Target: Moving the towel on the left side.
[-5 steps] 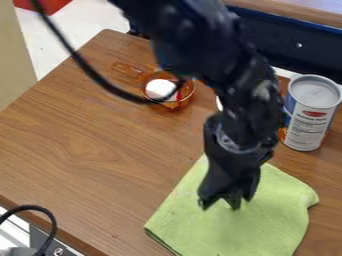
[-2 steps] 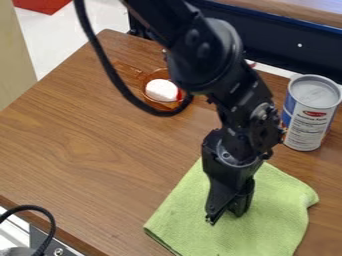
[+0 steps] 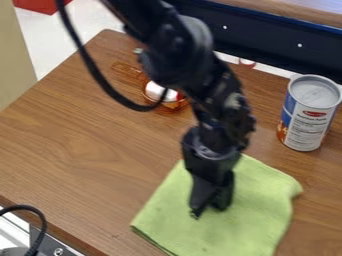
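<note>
The black gripper (image 3: 208, 211) points down onto the light green towel (image 3: 244, 227), its tips against the cloth left of the towel's middle. Its fingers stand close together and look shut on a bit of the towel, though the pinched cloth is hidden between them. The towel lies mostly flat at the lower centre-right of the wooden table, its right corner slightly folded. The arm and gripper cover part of its upper left side.
A tall can (image 3: 308, 117) stands behind the towel to the right. An orange transparent cup with a white item (image 3: 155, 91) is behind the arm at upper left. The table's left edge (image 3: 41, 81) runs diagonally; a black cable hangs beside the arm.
The gripper came down and its fingers drew somewhat closer together. Since then gripper and towel have both shifted left and slightly back across the table; the can has stayed in place.
</note>
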Robot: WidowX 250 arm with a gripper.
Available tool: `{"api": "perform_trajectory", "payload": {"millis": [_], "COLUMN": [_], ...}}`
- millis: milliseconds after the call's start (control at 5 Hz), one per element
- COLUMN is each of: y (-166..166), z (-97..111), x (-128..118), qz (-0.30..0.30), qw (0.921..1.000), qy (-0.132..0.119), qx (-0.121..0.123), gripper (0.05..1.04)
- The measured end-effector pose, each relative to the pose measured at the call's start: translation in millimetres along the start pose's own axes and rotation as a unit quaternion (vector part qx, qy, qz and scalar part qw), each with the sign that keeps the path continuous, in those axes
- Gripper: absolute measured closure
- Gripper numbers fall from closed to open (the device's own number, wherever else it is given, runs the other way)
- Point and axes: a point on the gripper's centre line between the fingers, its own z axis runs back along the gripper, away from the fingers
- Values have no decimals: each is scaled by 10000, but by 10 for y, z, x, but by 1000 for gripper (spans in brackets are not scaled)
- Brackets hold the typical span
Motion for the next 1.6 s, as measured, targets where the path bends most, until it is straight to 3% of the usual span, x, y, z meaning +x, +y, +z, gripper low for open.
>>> {"api": "perform_trajectory", "payload": {"millis": [200,600,800,1000,1200,1600], "y": [-22,-76,2,190,382,350], "z": [-13,-25,8,47,89,111], "x": [196,696,1125,1419,1583,1566], "qz": [20,-328,-169,72,216,73], "qw": [10000,9982,9978,9985,9992,9997], "qy": [-72,-301,-467,-484,-349,-240], "qx": [-57,-401,-433,-237,30,-81], "gripper": [1031,1031,1031,1031,1031,1031]}}
